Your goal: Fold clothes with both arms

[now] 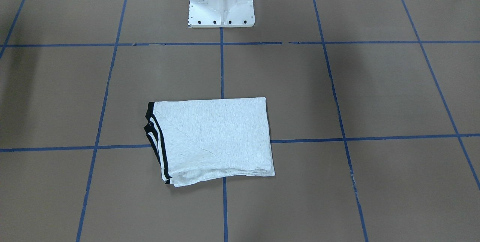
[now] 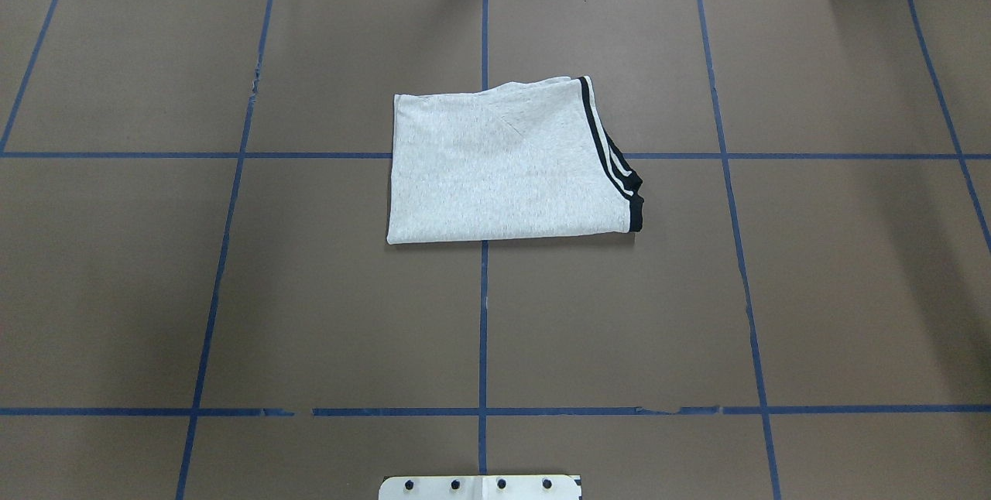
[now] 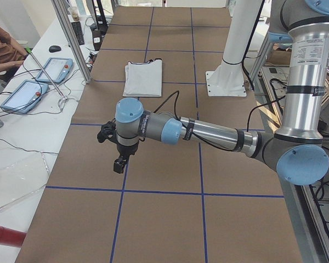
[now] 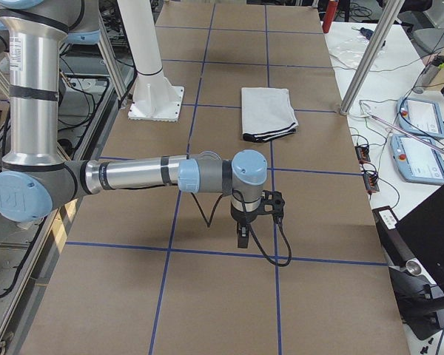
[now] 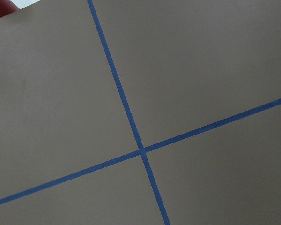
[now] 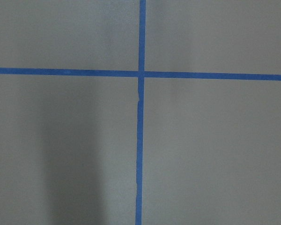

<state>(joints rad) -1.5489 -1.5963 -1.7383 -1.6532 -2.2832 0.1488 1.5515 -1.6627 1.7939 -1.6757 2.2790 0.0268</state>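
Note:
The grey T-shirt (image 1: 213, 137) lies folded into a flat rectangle at the table's middle, its black-striped edges stacked at one side. It also shows in the overhead view (image 2: 503, 167) and both side views (image 3: 143, 76) (image 4: 268, 112). The print is hidden inside the fold. My left gripper (image 3: 119, 163) hangs over bare table far from the shirt, at the table's left end. My right gripper (image 4: 242, 238) hangs over bare table at the right end, also far from the shirt. I cannot tell whether either gripper is open or shut. Both wrist views show brown table and blue tape.
The white base pedestal (image 1: 221, 2) stands at the robot's side of the table. Blue tape lines (image 2: 483, 314) grid the brown surface. Teach pendants (image 3: 55, 68) (image 4: 422, 117) and metal posts (image 3: 71, 38) stand along the operators' edge. A red cylinder (image 3: 5, 234) lies off the left end.

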